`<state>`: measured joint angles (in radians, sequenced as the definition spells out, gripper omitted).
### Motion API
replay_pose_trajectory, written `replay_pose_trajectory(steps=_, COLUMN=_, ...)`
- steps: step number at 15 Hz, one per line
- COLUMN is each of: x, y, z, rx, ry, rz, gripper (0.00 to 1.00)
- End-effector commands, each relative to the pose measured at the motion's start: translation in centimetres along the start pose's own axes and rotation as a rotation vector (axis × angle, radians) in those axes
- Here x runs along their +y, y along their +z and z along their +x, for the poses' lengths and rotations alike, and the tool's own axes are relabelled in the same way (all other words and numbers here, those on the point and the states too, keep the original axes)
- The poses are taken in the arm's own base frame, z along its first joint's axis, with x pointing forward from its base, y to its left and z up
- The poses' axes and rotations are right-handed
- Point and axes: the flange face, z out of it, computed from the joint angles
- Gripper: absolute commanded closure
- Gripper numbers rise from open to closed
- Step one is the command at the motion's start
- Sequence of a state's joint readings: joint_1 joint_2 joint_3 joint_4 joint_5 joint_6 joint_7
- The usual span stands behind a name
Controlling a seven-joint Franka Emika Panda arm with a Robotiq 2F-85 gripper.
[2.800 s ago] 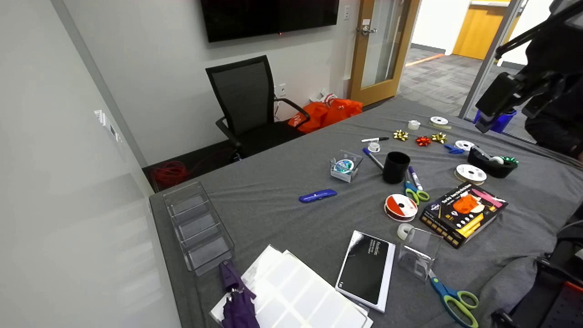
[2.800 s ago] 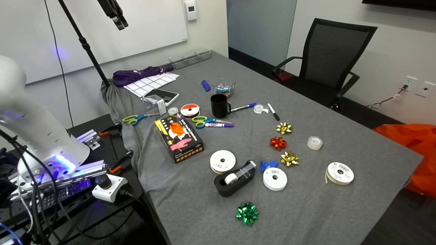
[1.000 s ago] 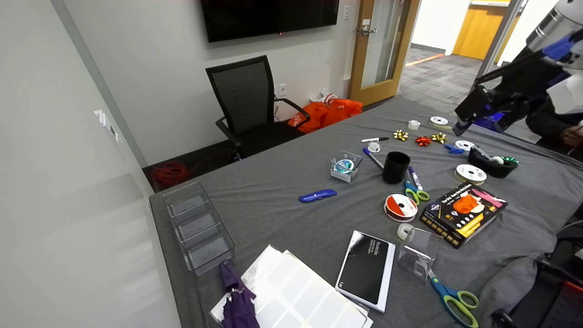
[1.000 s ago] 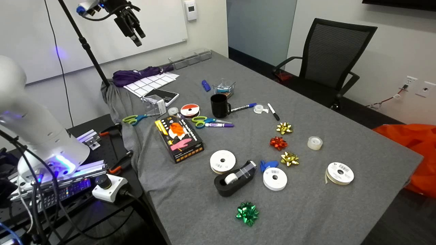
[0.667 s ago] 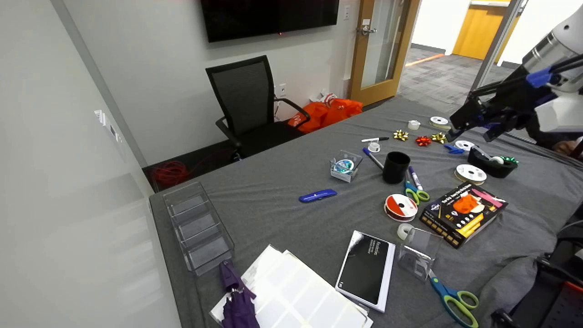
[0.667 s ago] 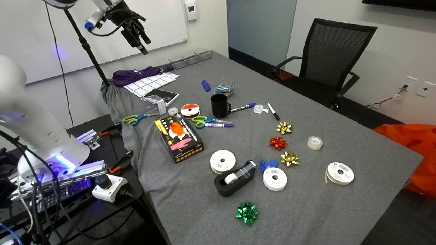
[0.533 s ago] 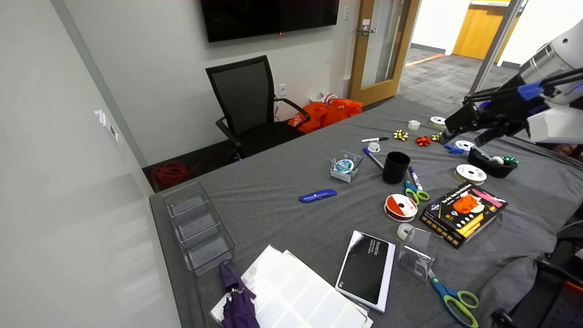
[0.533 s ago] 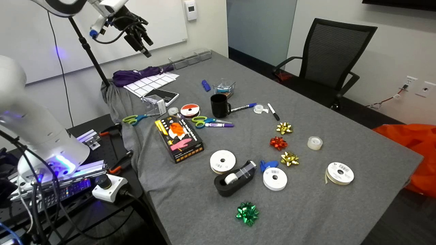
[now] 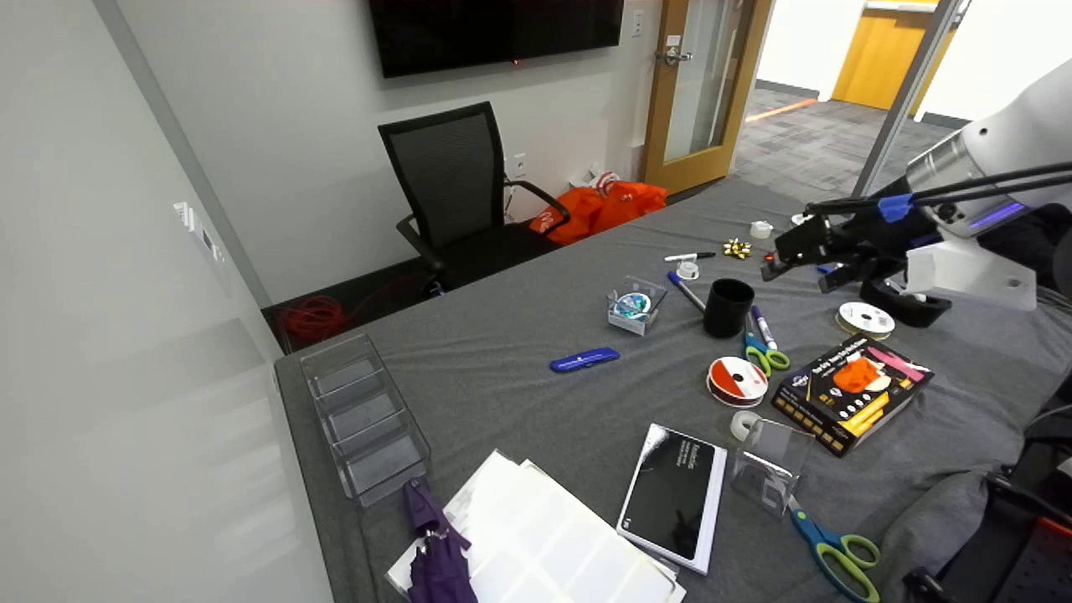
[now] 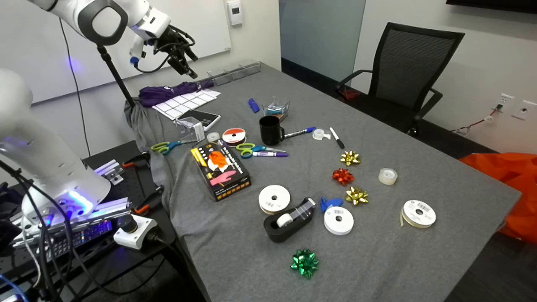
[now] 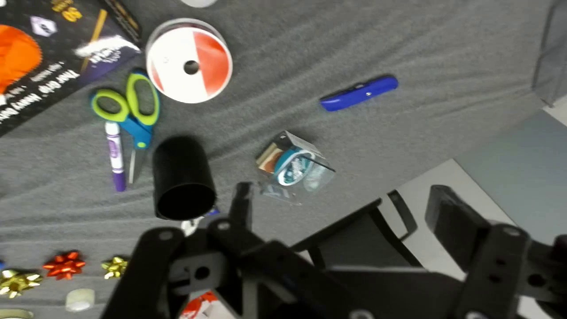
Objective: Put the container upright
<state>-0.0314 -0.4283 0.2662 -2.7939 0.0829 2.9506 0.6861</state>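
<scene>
A small dark mug shows in every view now. This black mug (image 9: 727,310) stands upright, also seen in the other exterior view (image 10: 270,131) and the wrist view (image 11: 181,164). My gripper (image 9: 796,276) is open with nothing between its fingers, high above the table; it also shows in an exterior view (image 10: 194,67) and the wrist view (image 11: 343,192). A clear plastic box (image 9: 636,310) with a blue-green item inside lies near the mug, also in the wrist view (image 11: 294,166).
Another clear box (image 9: 770,465) stands beside a black-and-white booklet (image 9: 674,494). A black glove box (image 9: 854,389), a red-white ribbon spool (image 9: 737,381), scissors (image 9: 766,356) and a blue cutter (image 9: 584,360) surround the mug. A clear divided tray (image 10: 235,73) lies by the wall.
My gripper has come down, moving left in an exterior view and right in the other, over the table. It stays open. The table's objects have not moved.
</scene>
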Motion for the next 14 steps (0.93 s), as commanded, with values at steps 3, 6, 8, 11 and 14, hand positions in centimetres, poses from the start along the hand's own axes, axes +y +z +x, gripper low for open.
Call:
replay_pose_trajectory(steps=3, x=3.1, y=0.1, z=-0.9, rx=-0.100, ry=0.108, rz=-0.302, gripper=0.00)
replay_pose_trajectory(steps=6, x=1.3, y=0.2, z=-4.3, rx=-0.219, ry=0.151, rz=-0.339, gripper=0.00)
replay_pose_trajectory(steps=8, x=0.1, y=0.1, z=-6.1, rx=-0.263, ry=0.136, rz=-0.344, gripper=0.00)
replay_pose_trajectory(steps=11, x=-0.2, y=0.2, z=-6.2, rx=-0.243, ry=0.123, rz=-0.336, gripper=0.00)
replay_pose_trajectory(steps=14, x=-0.1, y=0.2, z=-6.2, rx=-0.247, ry=0.127, rz=-0.338, gripper=0.00)
